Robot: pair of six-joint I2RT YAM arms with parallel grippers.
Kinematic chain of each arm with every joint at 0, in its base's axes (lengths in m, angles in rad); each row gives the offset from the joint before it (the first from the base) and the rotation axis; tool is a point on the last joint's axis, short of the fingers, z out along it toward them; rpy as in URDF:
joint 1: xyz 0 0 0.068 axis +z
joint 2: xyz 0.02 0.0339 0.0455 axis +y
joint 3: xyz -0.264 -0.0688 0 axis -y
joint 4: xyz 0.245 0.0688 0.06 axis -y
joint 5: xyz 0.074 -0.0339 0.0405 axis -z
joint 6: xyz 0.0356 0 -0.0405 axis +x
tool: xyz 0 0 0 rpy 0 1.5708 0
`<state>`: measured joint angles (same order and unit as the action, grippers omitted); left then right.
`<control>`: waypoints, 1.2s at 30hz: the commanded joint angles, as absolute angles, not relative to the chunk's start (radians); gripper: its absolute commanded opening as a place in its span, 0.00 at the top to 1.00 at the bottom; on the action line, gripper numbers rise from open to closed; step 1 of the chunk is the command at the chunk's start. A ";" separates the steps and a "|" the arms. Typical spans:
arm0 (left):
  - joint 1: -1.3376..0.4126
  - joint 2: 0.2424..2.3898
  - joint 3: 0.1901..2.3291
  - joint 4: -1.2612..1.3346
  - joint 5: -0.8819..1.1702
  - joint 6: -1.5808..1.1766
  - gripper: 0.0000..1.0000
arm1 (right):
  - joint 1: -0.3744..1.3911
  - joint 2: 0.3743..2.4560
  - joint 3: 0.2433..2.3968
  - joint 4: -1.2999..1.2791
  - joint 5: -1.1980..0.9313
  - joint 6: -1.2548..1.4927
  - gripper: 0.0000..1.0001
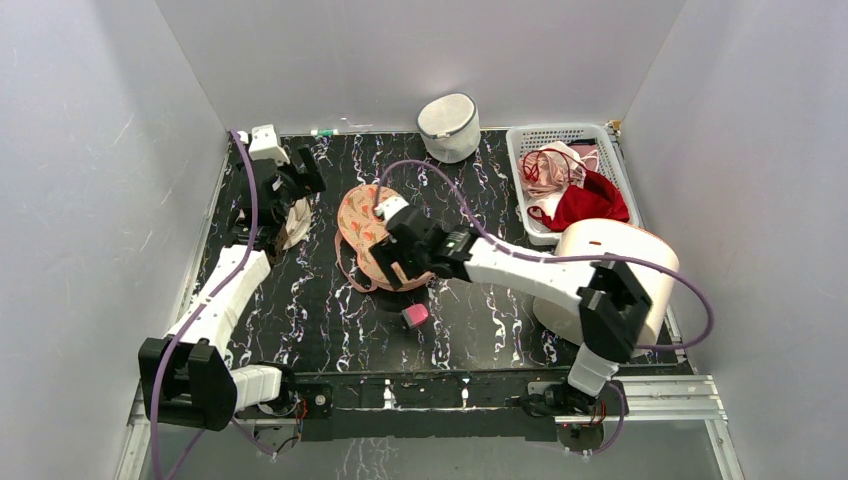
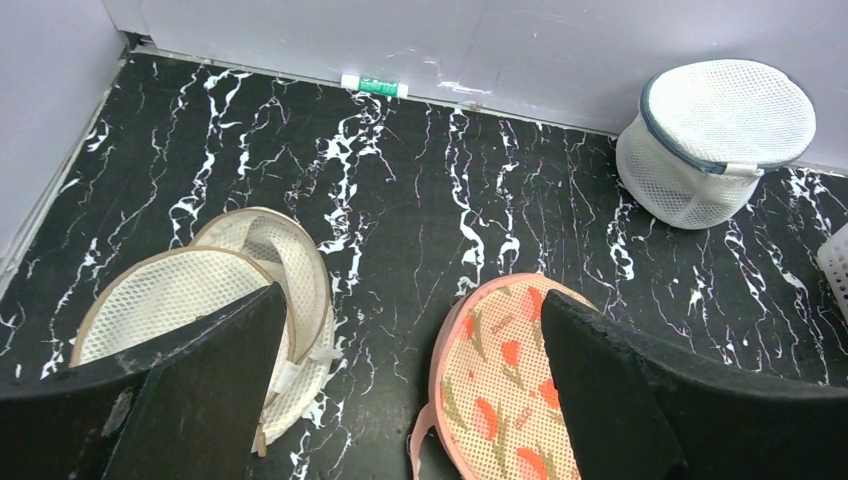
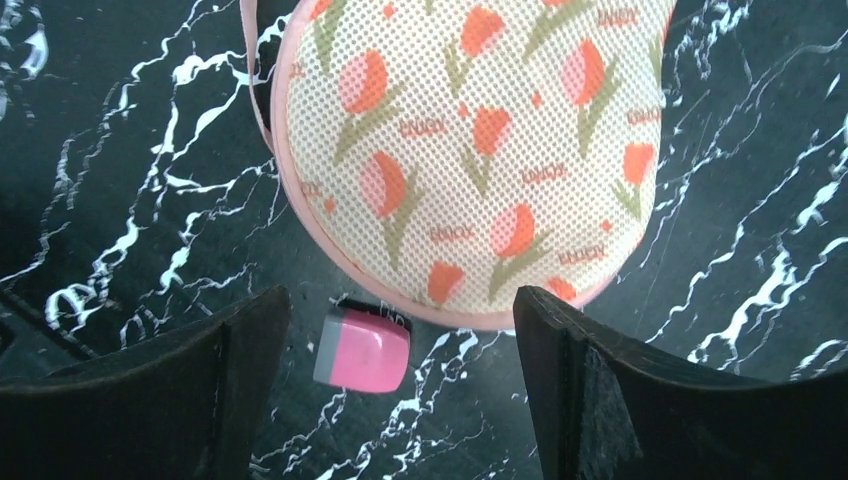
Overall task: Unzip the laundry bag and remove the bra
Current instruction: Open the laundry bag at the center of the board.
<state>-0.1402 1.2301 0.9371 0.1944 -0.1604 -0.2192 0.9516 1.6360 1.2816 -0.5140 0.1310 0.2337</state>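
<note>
The printed laundry bag (image 1: 362, 228) lies flat near the centre of the table (image 1: 330, 320). The right gripper (image 3: 400, 300) hovers over its 5 o'clock edge, fingers spread wide and holding nothing. A pink block (image 3: 362, 348) sits just beside that edge. At the bag's 9 o'clock, the left gripper (image 2: 412, 295) gapes wide, empty, by a cream mesh case (image 2: 180, 290).

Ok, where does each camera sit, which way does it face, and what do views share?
Top external: above and behind the bases, looking down on the table; left arm and right arm show.
Left wrist: on its arm, facing the back wall past a cream mesh case; open left pincer shows.
Right wrist: looking down on the laundry bag and a pink block; open right pincer shows.
Shared: all three see the laundry bag.
</note>
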 commanded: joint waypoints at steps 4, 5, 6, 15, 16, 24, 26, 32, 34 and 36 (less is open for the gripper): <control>-0.136 1.197 0.938 0.222 -0.230 -0.162 0.02 | 1.113 1.893 1.575 -0.629 0.453 0.077 0.22; -0.136 1.195 0.937 0.221 -0.240 -0.158 0.02 | 1.131 1.931 1.611 -0.644 0.484 0.060 0.23; -0.135 1.195 0.938 0.222 -0.247 -0.152 0.02 | 1.146 1.964 1.645 -0.655 0.510 0.048 0.24; -0.132 1.210 0.938 0.223 -0.257 -0.125 0.02 | 1.215 2.152 1.812 -0.657 0.674 -0.035 0.33; -0.130 1.211 0.938 0.222 -0.254 -0.126 0.02 | 1.217 2.161 1.814 -0.649 0.679 -0.045 0.34; -0.120 1.216 0.940 0.219 -0.247 -0.138 0.02 | 1.221 2.201 1.825 -0.633 0.710 -0.056 0.57; -0.115 1.218 0.941 0.218 -0.239 -0.143 0.02 | 1.221 2.205 1.824 -0.625 0.712 -0.059 0.59; -0.109 1.219 0.943 0.215 -0.229 -0.155 0.02 | 1.221 2.230 1.843 -0.626 0.736 -0.055 0.58; -0.108 1.218 0.942 0.215 -0.227 -0.156 0.02 | 1.222 2.227 1.855 -0.630 0.730 -0.043 0.61; -0.105 1.218 0.942 0.215 -0.227 -0.158 0.02 | 1.224 2.213 1.852 -0.626 0.728 -0.035 0.64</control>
